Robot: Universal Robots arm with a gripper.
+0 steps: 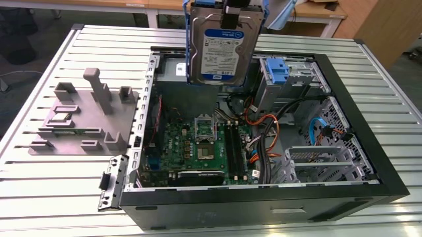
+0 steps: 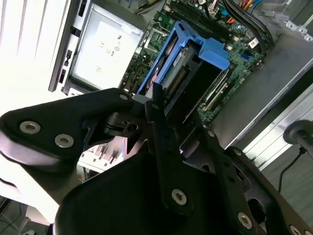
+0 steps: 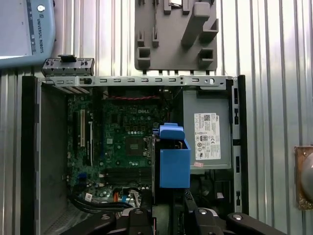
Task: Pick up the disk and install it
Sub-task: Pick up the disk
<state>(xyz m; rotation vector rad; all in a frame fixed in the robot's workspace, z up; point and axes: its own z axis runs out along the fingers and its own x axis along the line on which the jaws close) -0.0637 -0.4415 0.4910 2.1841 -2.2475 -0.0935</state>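
**Ribbed metal table (image 1: pixel 46 197), open computer case (image 1: pixel 264 210), disk (image 1: pixel 221 47) held in the air**

We see the disk hanging upright above the far end of the case, clear of everything inside it. The gripper (image 1: pixel 232 7) holds it by the top end, clamped across the flat faces of the silver drive in its blue frame.

The exterior view gives us the drive's labelled face. The second wrist view gives us the black fingers (image 2: pixel 157 117) pressed against the disk's flat faces, with the green circuit board (image 2: pixel 234 49) beyond. In the first wrist view we look down on the frame's blue edge, over the border between the board and the grey power box (image 3: pixel 208 134).

Further out, a bare blue bracket (image 1: pixel 277 74) stands in the case on the exterior view's right of the disk. A grey plate (image 1: pixel 86 118) with pegs lies on the table just beside the case, on the exterior view's left.
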